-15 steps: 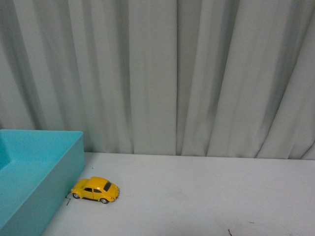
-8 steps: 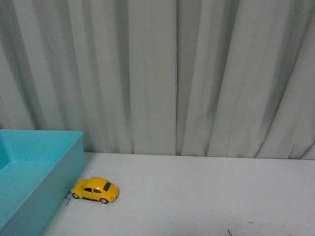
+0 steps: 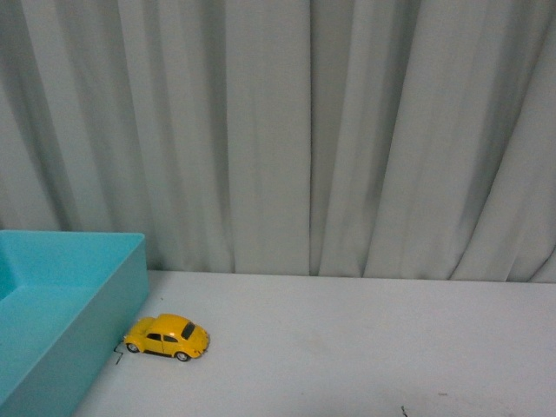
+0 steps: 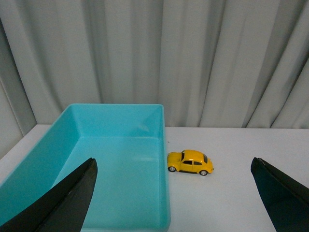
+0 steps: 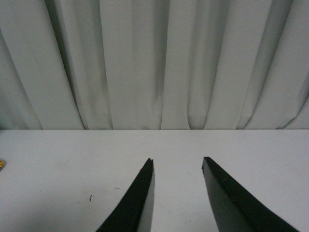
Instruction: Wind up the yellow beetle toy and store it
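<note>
- Just beside the teal bin [image 3: 104,326], off its outer long wall near the far corner, the yellow beetle toy [image 3: 168,337] stands upright on its four wheels on the white table [image 3: 365,347].
- The toy lies side-on in the front view, with one rounded end pointing at the bin wall. That end sits very close to the wall, and whether it touches cannot be told.
- A small dark mark [image 3: 117,356] shows on the table at the foot of the bin wall, just on the near side of the toy.
- The bin is open-topped with a bare teal floor, and the toy is outside it.
- In the left wrist view, the left gripper [image 4: 173,162] is released. Its two dark fingers [image 4: 67,203] are spread far apart, and the bin's near end and the toy show in the wide gap between them. It holds nothing and is well apart from the toy.
- In the right wrist view, the right gripper [image 5: 177,159] is also released. Its jaws stand a narrower way apart over bare table, away from the bin, and they clasp nothing.
- A pleated grey curtain [image 3: 304,130] hangs behind the bin and along the table's far edge.
</note>
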You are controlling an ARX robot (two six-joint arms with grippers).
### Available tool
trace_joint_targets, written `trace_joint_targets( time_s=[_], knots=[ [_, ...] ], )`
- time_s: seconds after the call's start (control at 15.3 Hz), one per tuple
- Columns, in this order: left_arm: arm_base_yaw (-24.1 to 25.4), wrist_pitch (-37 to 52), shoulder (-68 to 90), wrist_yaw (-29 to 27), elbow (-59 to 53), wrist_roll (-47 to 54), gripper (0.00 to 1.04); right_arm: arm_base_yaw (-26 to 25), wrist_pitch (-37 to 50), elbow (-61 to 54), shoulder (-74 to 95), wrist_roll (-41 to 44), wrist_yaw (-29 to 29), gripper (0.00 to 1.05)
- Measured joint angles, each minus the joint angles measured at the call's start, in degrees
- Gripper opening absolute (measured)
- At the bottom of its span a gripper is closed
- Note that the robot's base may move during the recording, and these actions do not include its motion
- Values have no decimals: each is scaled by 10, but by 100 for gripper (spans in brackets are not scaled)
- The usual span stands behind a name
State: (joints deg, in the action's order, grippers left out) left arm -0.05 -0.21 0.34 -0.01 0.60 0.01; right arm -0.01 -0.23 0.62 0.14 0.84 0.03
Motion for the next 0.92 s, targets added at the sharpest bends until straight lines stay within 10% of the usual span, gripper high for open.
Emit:
trace_joint_targets(
  time_s=[0.39, 0.52, 0.92],
  knots=[
    [0, 0, 0, 0, 0, 0, 98, 0, 0, 0, 0, 0, 0, 98],
    [-7, -173, 182, -112, 109, -130, 98, 0, 0, 0, 0, 0, -2, 98],
    [26, 99, 679, -94, 337, -143, 98, 0, 0, 0, 0, 0, 0, 98]
  ],
)
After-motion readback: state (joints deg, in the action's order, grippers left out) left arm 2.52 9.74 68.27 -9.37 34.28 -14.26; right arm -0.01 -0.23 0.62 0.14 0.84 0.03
